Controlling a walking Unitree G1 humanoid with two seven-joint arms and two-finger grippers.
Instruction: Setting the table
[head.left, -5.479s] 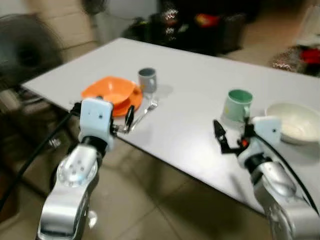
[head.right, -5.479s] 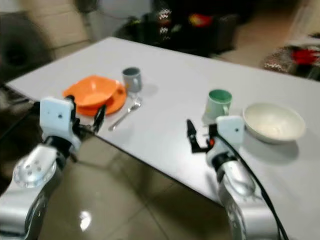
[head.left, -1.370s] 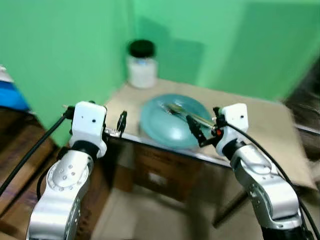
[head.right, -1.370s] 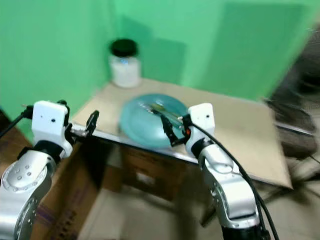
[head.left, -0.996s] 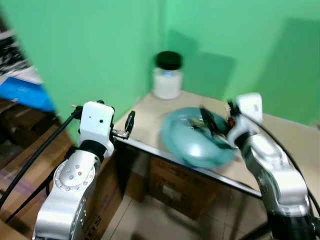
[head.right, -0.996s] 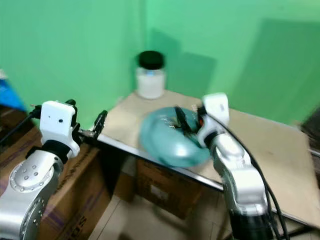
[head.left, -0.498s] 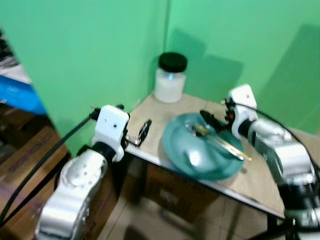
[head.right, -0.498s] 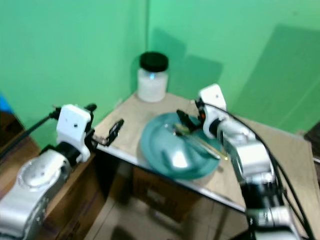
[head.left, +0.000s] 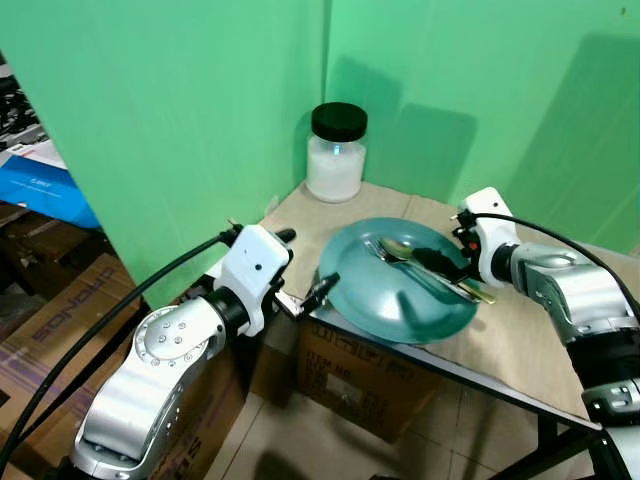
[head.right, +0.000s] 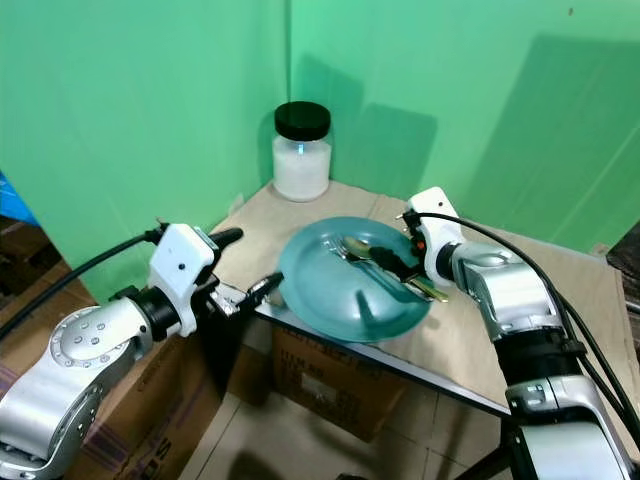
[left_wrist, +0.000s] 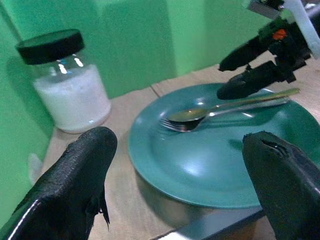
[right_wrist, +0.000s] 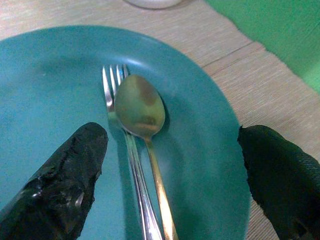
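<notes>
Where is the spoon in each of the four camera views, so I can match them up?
Left eye view: spoon on the teal plate, beside the fork.
Right eye view: spoon on the plate, under the right end effector.
Left wrist view: spoon across the plate's far half.
Right wrist view: spoon between the two black fingers.
Shared landmark: the fork lying alongside it.

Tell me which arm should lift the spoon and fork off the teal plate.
Right. The right gripper hangs open directly over the spoon and fork on the teal plate. The left gripper is open at the plate's near rim, off the table edge, farther from the cutlery.
</notes>
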